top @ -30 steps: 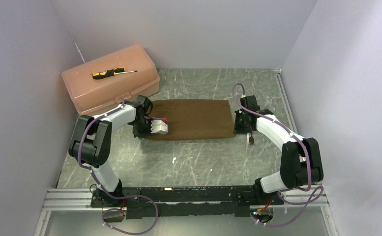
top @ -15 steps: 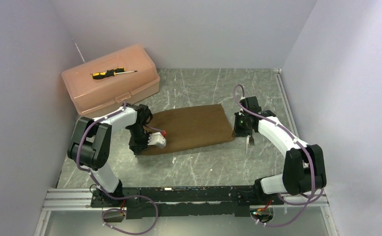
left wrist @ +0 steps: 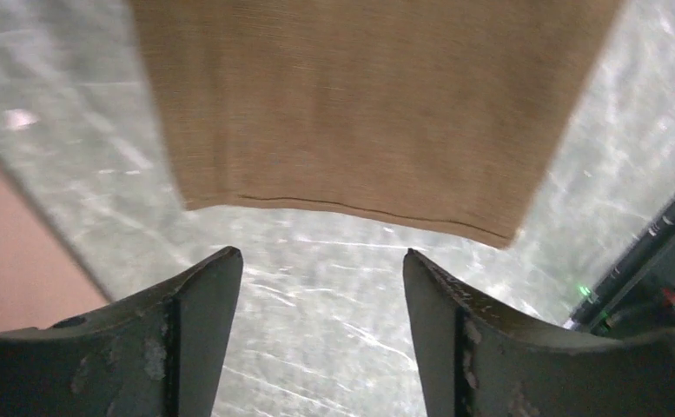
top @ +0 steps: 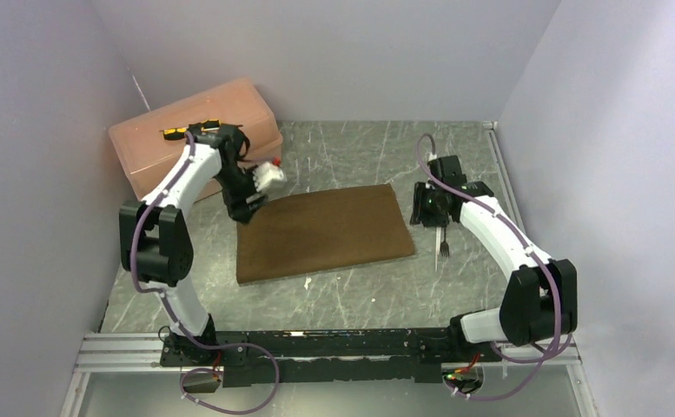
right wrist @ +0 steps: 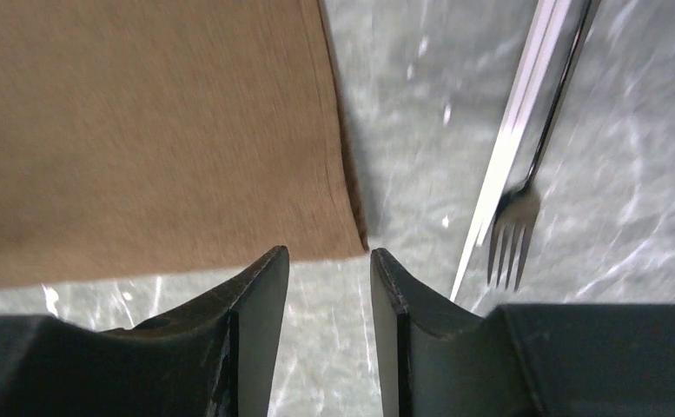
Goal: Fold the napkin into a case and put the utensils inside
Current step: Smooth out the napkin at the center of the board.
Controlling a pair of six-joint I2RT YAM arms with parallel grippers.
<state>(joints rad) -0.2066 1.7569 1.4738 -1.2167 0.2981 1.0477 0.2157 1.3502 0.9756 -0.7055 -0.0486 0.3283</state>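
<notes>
The brown napkin lies flat on the table as one wide, slightly tilted oblong; no case shape shows. My left gripper hangs open just off the cloth's far left corner, with nothing between its fingers. The left wrist view shows the napkin's edge ahead of the gripper. My right gripper stands at the cloth's right edge, open a little and empty. In the right wrist view the napkin's corner sits just ahead of the gripper. The utensils lie right of it, a fork among them.
A pink box stands at the back left, close behind my left arm, with a yellow-and-black screwdriver on its lid, partly hidden by the arm. Purple walls close in the left, back and right sides. A small white scrap lies near the cloth's front edge.
Both grippers have opened and let go of the napkin, which now lies wider and tilted. The left gripper has swung back towards the pink box; the right has drawn back slightly.
</notes>
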